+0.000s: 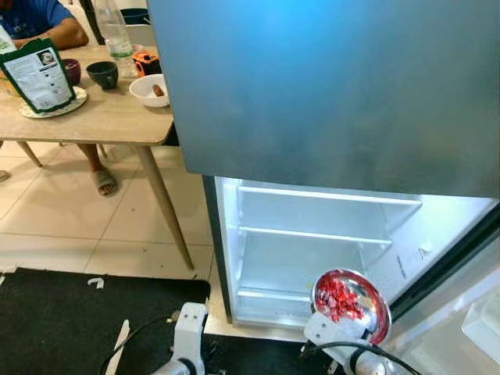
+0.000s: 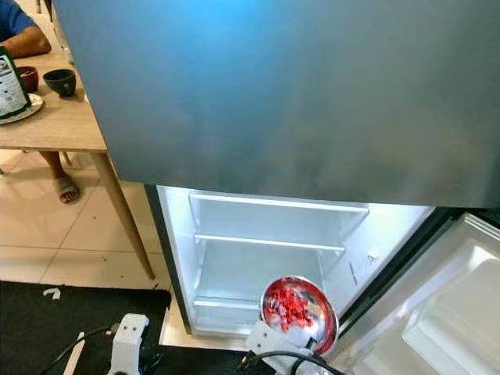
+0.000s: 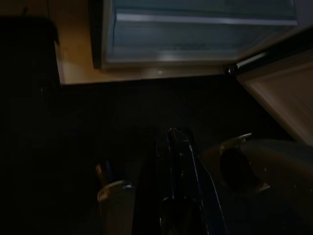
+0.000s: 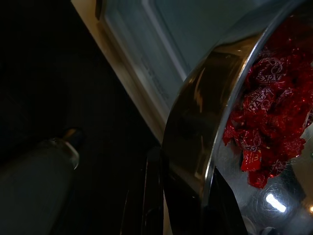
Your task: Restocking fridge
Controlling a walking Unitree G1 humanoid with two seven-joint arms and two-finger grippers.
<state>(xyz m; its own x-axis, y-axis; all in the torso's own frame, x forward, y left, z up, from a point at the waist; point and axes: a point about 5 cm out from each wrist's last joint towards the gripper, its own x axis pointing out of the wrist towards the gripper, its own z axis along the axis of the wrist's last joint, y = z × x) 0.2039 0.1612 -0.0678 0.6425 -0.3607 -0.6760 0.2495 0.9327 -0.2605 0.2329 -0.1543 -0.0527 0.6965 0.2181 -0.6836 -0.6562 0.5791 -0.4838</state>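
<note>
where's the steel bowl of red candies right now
The steel bowl is held low on the robot's right by the right gripper, just in front of the open fridge, level with its lowest shelves.

White, boxy wrist housings (image 1: 190,328) trail black cables (image 1: 133,337) above slim black pincer fingers (image 3: 178,161)
</note>
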